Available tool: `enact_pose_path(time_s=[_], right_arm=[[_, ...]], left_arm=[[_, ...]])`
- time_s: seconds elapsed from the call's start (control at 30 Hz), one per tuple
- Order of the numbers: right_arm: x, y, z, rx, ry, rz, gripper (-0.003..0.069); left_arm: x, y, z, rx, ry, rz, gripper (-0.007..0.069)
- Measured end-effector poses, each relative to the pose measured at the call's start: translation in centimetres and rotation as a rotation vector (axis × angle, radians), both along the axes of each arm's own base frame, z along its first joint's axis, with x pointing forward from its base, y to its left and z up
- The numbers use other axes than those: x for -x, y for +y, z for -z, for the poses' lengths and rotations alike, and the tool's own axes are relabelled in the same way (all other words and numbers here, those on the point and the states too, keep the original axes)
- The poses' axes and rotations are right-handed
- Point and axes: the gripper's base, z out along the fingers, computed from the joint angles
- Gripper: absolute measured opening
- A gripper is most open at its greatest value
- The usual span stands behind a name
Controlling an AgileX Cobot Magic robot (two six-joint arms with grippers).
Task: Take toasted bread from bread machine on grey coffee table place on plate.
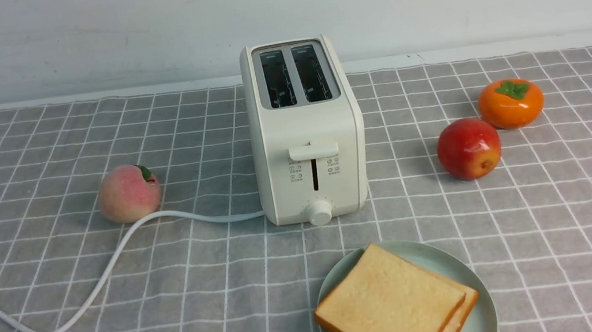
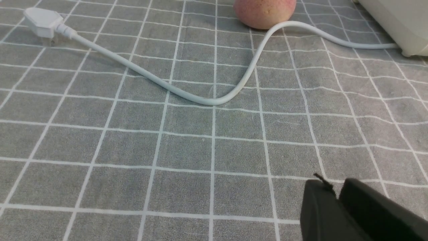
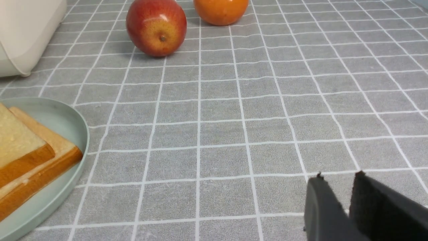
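Observation:
The cream-white bread machine (image 1: 307,141) stands upright mid-table on the grey coffee table (image 1: 570,220), and both its slots look empty. Two slices of toasted bread (image 1: 387,301) lie stacked on the mint-green plate (image 1: 436,259) in front of it. The lower slice (image 1: 461,310) peeks out on the right. The right wrist view shows the stack (image 3: 20,144) on the plate (image 3: 63,120). My left gripper (image 2: 336,185) is shut and empty above bare cloth. My right gripper (image 3: 337,177) is partly open and empty, to the right of the plate. Neither gripper shows in the front view.
A peach (image 1: 129,193) lies left of the toaster, with the white cord (image 1: 112,261) curving past it to a plug (image 2: 41,21). A red apple (image 1: 468,148) and an orange persimmon (image 1: 511,102) sit to the right. A white wall runs along the back.

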Motion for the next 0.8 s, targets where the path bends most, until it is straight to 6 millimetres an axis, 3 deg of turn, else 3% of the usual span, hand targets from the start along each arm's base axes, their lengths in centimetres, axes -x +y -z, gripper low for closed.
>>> enact_pose_path(time_s=[0.8], right_arm=[[0.0,0.0,0.0,0.0,0.0,0.0,0.0174]], left_arm=[[0.0,0.0,0.0,0.0,0.0,0.0,0.0092]])
